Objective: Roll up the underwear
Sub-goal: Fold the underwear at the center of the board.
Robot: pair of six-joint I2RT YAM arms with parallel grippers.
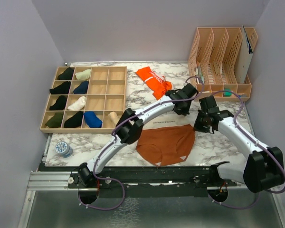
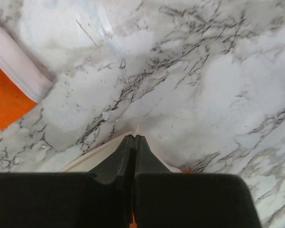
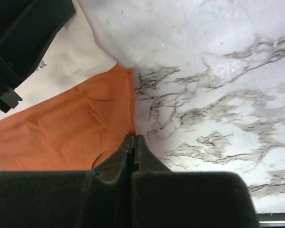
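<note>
Setup stage I'd say, nothing rolled yet. Rust-brown brief (image 1: pixel 166 142) lies flat at 6 o'clock, orange brief (image 1: pixel 153 80) is bunched at 12. Both arms reach mid-table, wrists tipped down. Left gripper (image 2: pixel 134 137) is clamped on what looks like the rust-brown one's white waistband (image 2: pixel 19 71). Right gripper (image 3: pixel 134 137) is closed at a cloth edge, can't tell if it's got any. Next up: spread it flat.
</note>
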